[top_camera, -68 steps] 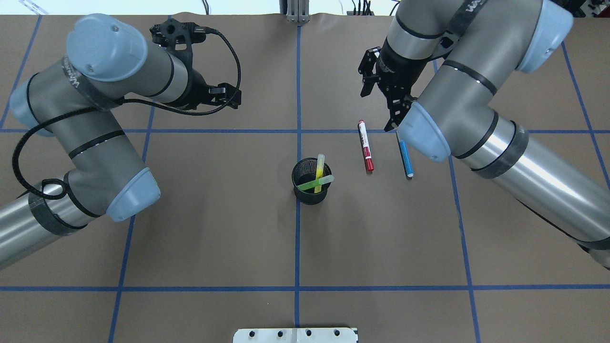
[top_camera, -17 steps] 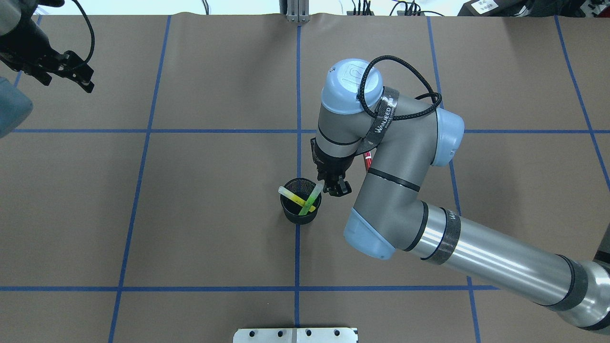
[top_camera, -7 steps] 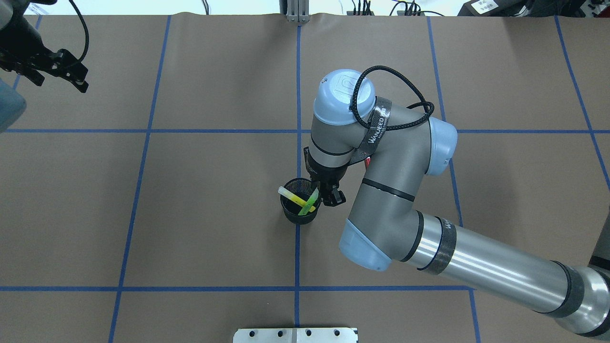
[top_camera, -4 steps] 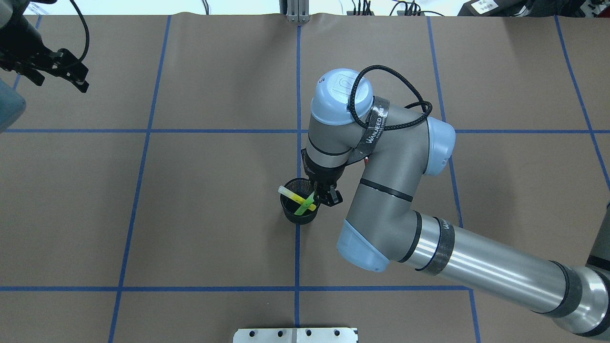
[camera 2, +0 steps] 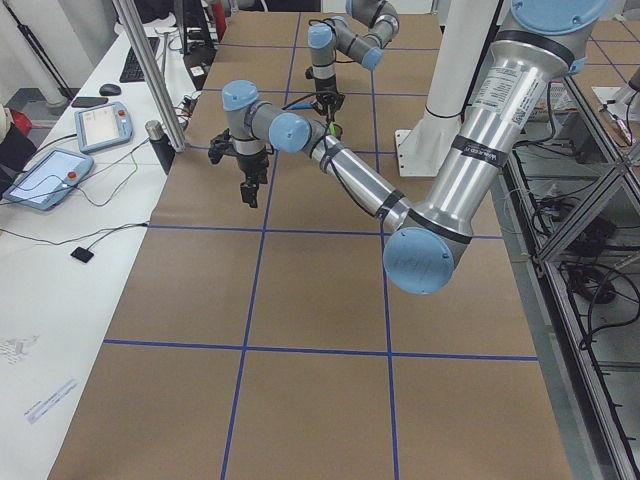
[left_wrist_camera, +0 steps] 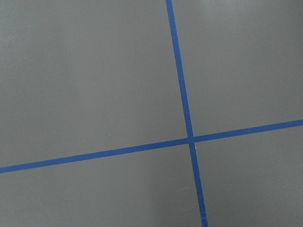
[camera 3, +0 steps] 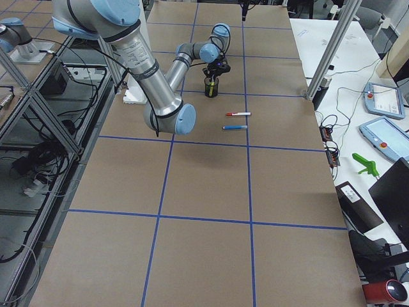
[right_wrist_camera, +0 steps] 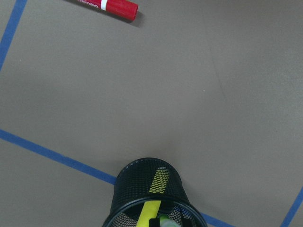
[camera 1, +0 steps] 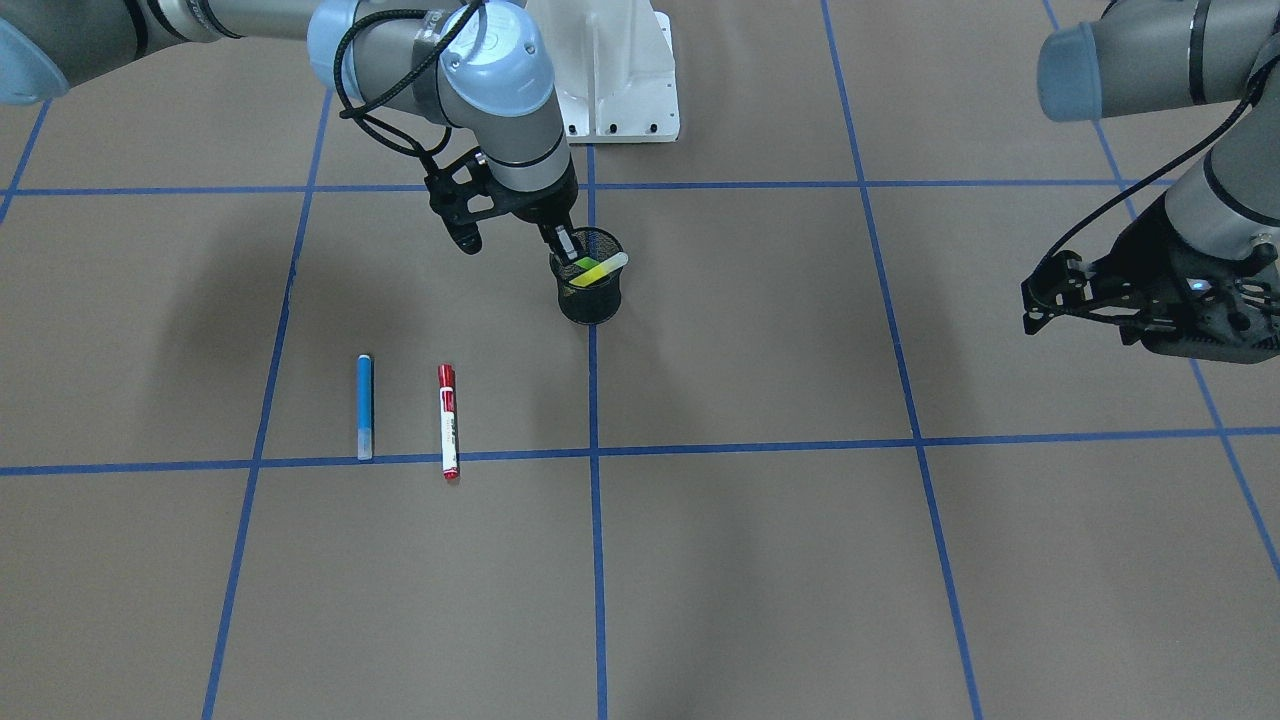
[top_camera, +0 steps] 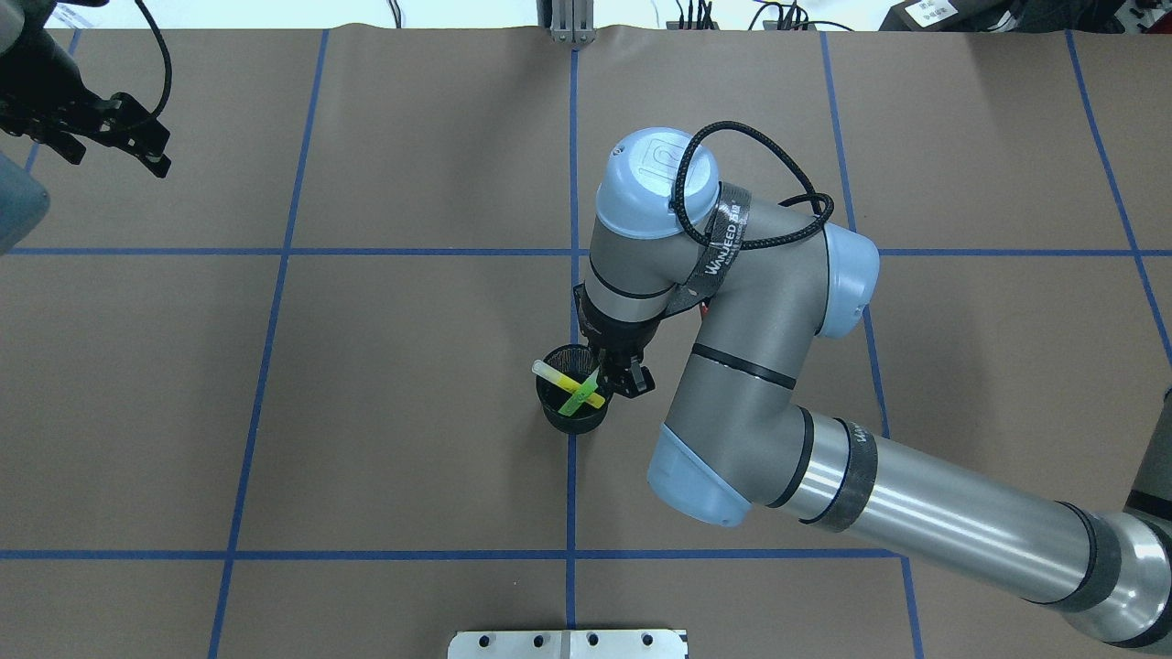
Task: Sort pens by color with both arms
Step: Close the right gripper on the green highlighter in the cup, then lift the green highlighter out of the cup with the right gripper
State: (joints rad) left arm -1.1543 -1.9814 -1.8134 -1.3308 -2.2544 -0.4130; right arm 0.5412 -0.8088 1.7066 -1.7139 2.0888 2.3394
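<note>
A black mesh cup point(top_camera: 572, 416) stands mid-table with a yellow pen point(top_camera: 554, 373) and a lime green pen point(top_camera: 579, 398) crossed inside it. My right gripper point(top_camera: 623, 380) is low at the cup's rim, nearly closed, its fingers on either side of the green pen's upper end. In the front view the right gripper point(camera 1: 563, 243) touches the cup point(camera 1: 590, 300) at the rim. The blue pen point(camera 1: 365, 405) and the red-capped pen point(camera 1: 448, 420) lie side by side on the table, apart from the cup. My left gripper point(top_camera: 151, 156) hangs open and empty at the far left.
Blue tape lines divide the brown table point(top_camera: 412, 458) into squares. The white pedestal base point(camera 1: 615, 80) stands behind the cup. My right arm's elbow point(top_camera: 696, 467) hangs over the table right of the cup. A bench with tablets point(camera 2: 50, 175) runs along the table's far side.
My right gripper has sunk a good way and shifted left onto the green pen's top. The blue and red-capped pens have stayed put; the left arm has moved off to the left.
</note>
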